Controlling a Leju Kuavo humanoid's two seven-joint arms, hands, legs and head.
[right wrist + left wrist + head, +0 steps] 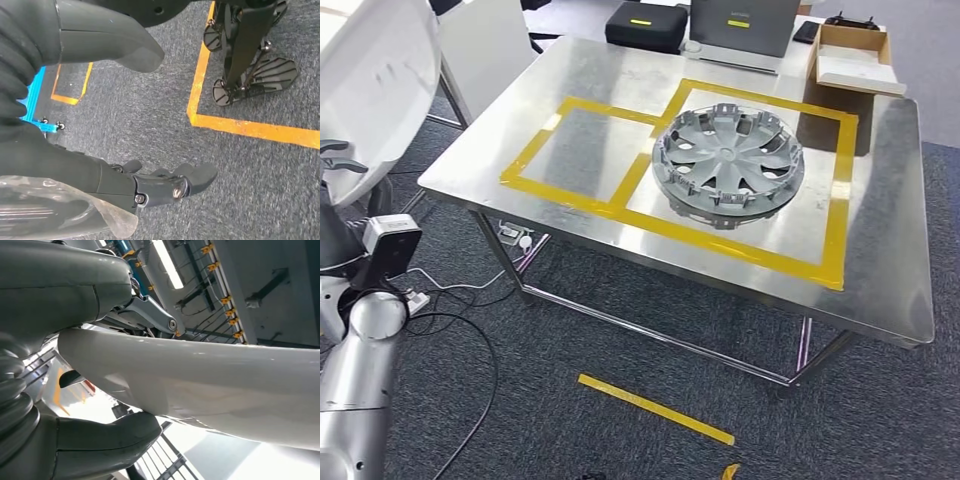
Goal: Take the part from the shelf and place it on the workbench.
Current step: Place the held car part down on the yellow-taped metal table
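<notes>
A large white curved part (373, 80) hangs at the upper left of the head view, clear of the steel workbench (893, 200). My left hand (339, 160) grips its edge; in the left wrist view the part (211, 385) is clamped between the thumb (113, 440) and the dark fingers (75, 285). A grey wheel cover (727, 165) lies inside the right yellow-taped rectangle on the bench. The left taped rectangle (576, 150) is bare. My right hand (113, 180) hangs over the carpet, fingers spread, holding nothing.
A black case (646, 24), a grey laptop (743, 30) and a cardboard box (852, 55) line the bench's far edge. Cables and a power strip (414, 300) lie on the carpet by the left bench leg. A yellow tape strip (656, 408) marks the floor in front.
</notes>
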